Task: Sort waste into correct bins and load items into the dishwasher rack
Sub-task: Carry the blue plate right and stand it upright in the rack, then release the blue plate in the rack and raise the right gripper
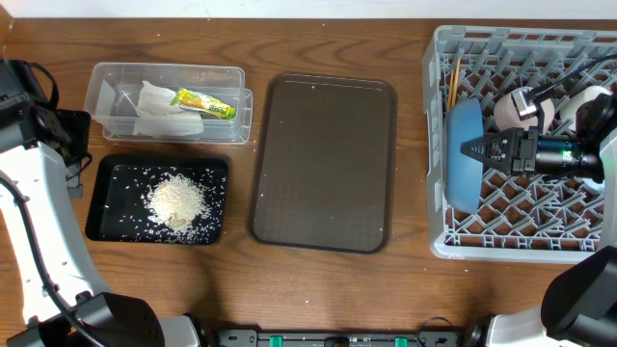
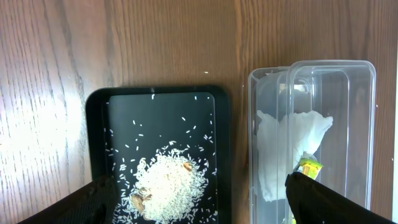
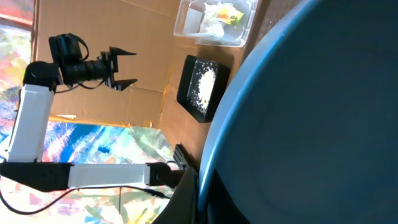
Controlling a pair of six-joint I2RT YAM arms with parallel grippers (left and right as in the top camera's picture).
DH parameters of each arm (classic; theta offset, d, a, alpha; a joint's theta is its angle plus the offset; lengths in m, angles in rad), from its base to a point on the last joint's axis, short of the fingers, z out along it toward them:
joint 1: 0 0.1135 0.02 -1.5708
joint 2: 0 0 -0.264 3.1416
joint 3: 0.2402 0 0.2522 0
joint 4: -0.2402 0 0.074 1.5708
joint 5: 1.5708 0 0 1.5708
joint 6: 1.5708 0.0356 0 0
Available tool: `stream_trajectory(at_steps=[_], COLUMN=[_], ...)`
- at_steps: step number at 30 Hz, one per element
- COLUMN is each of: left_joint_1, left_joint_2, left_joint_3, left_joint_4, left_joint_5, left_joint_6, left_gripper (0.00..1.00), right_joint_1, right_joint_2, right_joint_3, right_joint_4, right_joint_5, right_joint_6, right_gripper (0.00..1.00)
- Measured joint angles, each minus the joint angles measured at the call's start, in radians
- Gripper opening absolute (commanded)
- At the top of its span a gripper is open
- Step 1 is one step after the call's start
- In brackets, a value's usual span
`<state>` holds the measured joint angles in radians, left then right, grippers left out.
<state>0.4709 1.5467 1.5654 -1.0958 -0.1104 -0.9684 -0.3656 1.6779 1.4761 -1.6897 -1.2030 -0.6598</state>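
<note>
Dark-blue plate (image 1: 461, 159) stands on edge between rack (image 1: 439, 58) pegs, right gripper (image 1: 469, 149) pinching its rim steady; left gripper (image 3: 132, 67) gapes empty.

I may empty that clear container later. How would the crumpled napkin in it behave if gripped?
The napkin looks thin and crumpled, so probably floppy and light. The wrapper seems to overlap it, so lifting would likely shift that too.

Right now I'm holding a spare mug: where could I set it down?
Bare: the brown tray, and the table between it and the rack. Crowded: the rack's side nearest the tray, with plate, chopsticks and right gripper.
</note>
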Motion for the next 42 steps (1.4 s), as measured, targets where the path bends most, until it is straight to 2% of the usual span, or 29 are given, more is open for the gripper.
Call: stream_trajectory(at_steps=[21,26,34,38,40,42], left_joint_1=[0.000,0.000,0.000,0.000,0.000,0.000], left_joint_2=[0.000,0.000,0.000,0.000,0.000,0.000], left_joint_3=[0.000,0.000,0.000,0.000,0.000,0.000], left_joint_4=[0.000,0.000,0.000,0.000,0.000,0.000], left_joint_5=[0.000,0.000,0.000,0.000,0.000,0.000], left_joint_6=[0.000,0.000,0.000,0.000,0.000,0.000], left_gripper=[0.89,0.89,0.89,0.89,0.89,0.89], right_joint_1=[-0.018,-0.018,-0.018,-0.018,-0.020,-0.029], right_joint_2=[0.000,0.001,0.004,0.005,0.006,0.011], right_joint_3=[-0.008,-0.008,-0.008,-0.008,-0.007,-0.007], right_joint_4=[0.027,0.113,0.122,0.121,0.121,0.117], right_joint_5=[-0.071,-0.041,-0.035,-0.024,-0.003,0.017], right_joint_6=[-0.010,0.028,0.048,0.054,0.060,0.064], right_gripper=[0.02,0.01,0.03,0.15,0.29,0.35])
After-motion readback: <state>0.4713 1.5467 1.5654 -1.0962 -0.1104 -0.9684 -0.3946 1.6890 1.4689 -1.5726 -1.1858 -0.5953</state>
